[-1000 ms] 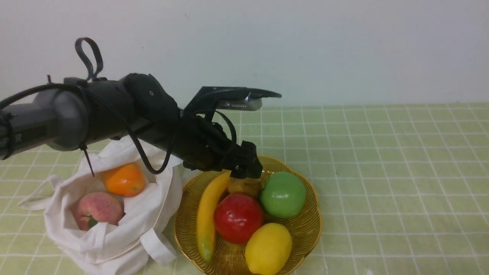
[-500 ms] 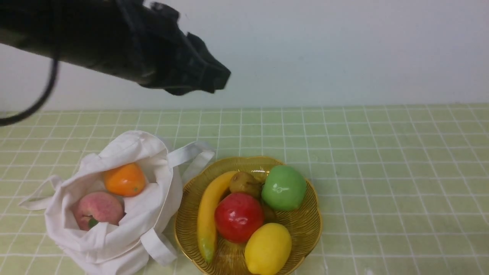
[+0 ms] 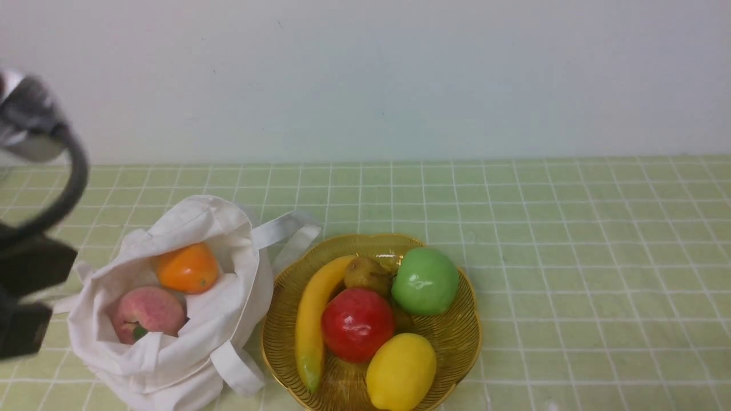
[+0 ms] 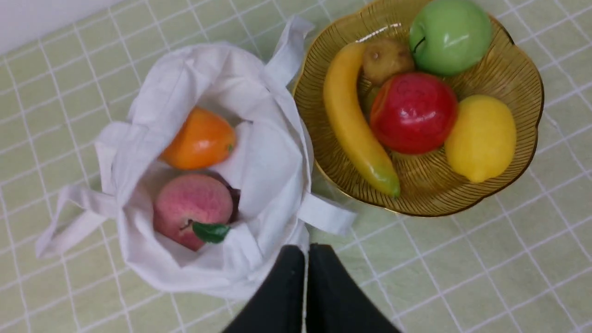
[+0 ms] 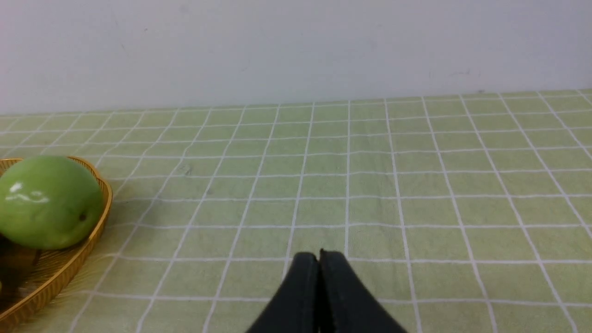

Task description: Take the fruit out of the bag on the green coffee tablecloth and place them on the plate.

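Fruit, an orange one (image 3: 188,268) and a peach (image 3: 149,313), nestles inside the bag (image 3: 240,325) near the tablecloth's (image 3: 571,274) left edge, presumably awaiting transfer; the left claw (image 4: 306,252) is closed, empty, probably between picks.

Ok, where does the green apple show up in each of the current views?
Front view: the green apple sits inside the plate, at its far right side.
Left wrist view: near the picture's upper edge, beside the red apple.
Right wrist view: at the picture's left edge, partly cut off.
Shared landmark: the plate's golden rim, seen in all three, only partly in the right wrist view.
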`<act>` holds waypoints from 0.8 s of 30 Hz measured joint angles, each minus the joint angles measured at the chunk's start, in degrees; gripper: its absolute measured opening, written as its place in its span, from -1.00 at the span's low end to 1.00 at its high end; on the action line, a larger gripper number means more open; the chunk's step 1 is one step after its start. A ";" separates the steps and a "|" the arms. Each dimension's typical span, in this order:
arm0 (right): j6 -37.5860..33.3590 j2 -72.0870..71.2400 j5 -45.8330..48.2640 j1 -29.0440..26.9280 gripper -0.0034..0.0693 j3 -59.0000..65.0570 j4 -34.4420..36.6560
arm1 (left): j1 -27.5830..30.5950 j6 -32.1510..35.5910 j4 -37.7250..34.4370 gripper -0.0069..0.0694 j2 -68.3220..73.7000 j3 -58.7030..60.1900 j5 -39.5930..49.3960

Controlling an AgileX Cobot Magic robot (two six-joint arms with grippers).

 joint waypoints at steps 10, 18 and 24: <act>0.00 0.00 0.00 0.00 -0.95 0.00 0.00 | 0.00 -6.07 -7.40 -0.84 -22.78 36.36 -34.28; 0.00 0.00 0.00 0.00 -0.95 0.00 0.00 | 0.00 -6.19 -7.45 -0.84 -25.77 48.35 -36.77; 0.00 0.00 0.00 0.00 -0.95 0.00 0.00 | 0.00 -6.46 -7.45 -0.84 -25.83 49.18 -39.90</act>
